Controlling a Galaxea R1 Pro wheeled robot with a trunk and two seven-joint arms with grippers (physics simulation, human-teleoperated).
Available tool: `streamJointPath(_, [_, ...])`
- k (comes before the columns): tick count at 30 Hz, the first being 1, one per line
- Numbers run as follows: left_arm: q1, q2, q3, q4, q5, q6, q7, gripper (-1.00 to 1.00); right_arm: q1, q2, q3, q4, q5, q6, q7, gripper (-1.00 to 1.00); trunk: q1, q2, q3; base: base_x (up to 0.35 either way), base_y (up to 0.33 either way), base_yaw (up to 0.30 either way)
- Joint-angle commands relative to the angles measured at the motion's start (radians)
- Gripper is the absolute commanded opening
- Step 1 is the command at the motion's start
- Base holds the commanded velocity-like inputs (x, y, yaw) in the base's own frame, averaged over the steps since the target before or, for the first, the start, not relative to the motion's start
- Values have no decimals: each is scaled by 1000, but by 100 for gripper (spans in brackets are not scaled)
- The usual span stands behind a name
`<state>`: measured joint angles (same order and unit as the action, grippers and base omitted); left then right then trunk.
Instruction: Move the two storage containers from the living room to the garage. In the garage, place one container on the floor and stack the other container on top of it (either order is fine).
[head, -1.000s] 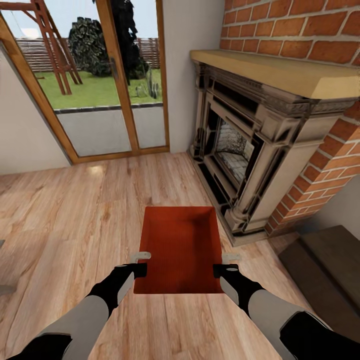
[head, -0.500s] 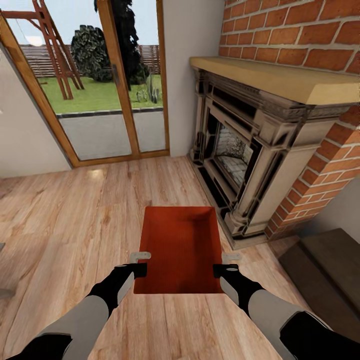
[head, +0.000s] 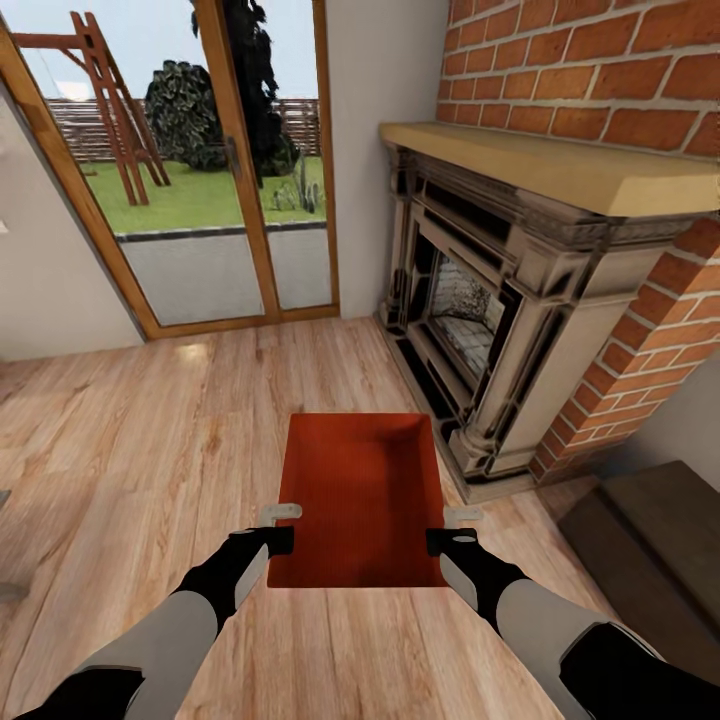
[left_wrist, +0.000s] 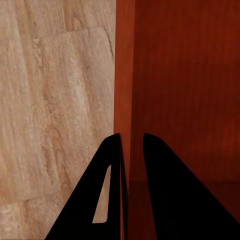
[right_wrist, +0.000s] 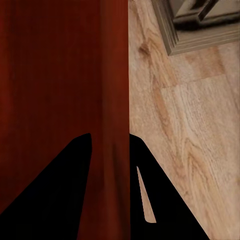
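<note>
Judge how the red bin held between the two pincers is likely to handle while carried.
The bin looks empty and thin-walled, so probably light but slightly flexible. The left pincer and right pincer each pinch one side wall, so it could tilt or slip if either loosens.

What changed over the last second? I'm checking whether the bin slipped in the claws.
Nothing slipped. The scenery shifted slightly in the head view, so the camera moved with the robot. The bin sits just as before, with the left claw and the right claw still clamped on its side walls above the wood floor.
</note>
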<state>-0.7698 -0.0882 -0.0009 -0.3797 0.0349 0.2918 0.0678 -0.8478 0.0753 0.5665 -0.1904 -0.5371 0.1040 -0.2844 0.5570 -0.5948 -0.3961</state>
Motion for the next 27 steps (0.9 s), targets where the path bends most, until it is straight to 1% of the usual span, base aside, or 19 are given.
streamJointPath(1, [0, -1, 6, 1, 19, 6, 7, -100, 0, 0, 12, -7, 5, 6, 18, -100, 0, -1, 0, 0, 0, 0])
streamJointPath(27, [0, -1, 6, 2, 19, 6, 7, -100, 0, 0, 12, -7, 5, 6, 18, -100, 0, -1, 41, 0, 0, 0])
